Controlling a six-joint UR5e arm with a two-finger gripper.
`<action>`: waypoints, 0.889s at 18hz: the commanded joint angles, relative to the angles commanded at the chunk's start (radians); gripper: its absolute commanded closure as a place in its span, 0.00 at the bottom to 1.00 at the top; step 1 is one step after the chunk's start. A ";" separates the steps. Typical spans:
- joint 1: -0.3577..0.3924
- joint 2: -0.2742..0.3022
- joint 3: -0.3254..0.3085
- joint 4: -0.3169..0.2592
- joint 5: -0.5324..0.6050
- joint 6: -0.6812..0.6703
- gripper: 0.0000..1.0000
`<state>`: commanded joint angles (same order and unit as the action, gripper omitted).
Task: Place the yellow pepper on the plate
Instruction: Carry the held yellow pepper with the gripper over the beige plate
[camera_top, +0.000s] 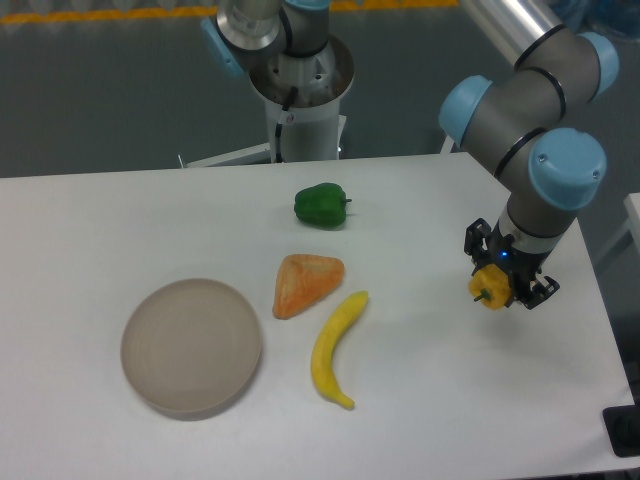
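Far to the right of the plate (192, 347), near the table's (420, 400) right edge, you will find the gripper (497, 288) with the yellow pepper (489, 288) between its dark fingers (478, 243). The claw is clenched on the pepper: the fingers sit on either side of it and the fruit hangs just below the wrist, its short dark stem turned toward the camera. The pepper clears the tabletop; it is well lifted, with only white surface under it.

Take the plate as your landmark for the rest. It lies low on the left side of the table and holds nothing. Just beside it on the right is an orange wedge-shaped piece (305, 283), near the rim but apart from it. Right of the plate and a little nearer the camera lies the long curved banana (334, 348), its upper tip near the wedge's lower side. Up and to the right of the plate, beyond the wedge, sits the green pepper (321, 205). The held pepper is well apart from all of these.

You can read no brand, label or writing anywhere; a small blue light glows on the gripper body above the pepper.
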<state>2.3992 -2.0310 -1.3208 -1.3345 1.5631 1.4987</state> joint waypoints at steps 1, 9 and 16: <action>-0.002 0.002 -0.002 0.000 0.000 -0.003 0.85; -0.112 0.006 0.008 0.000 -0.012 -0.181 0.85; -0.415 0.025 0.018 0.002 -0.063 -0.513 0.86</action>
<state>1.9839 -2.0065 -1.3024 -1.3330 1.5004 0.9854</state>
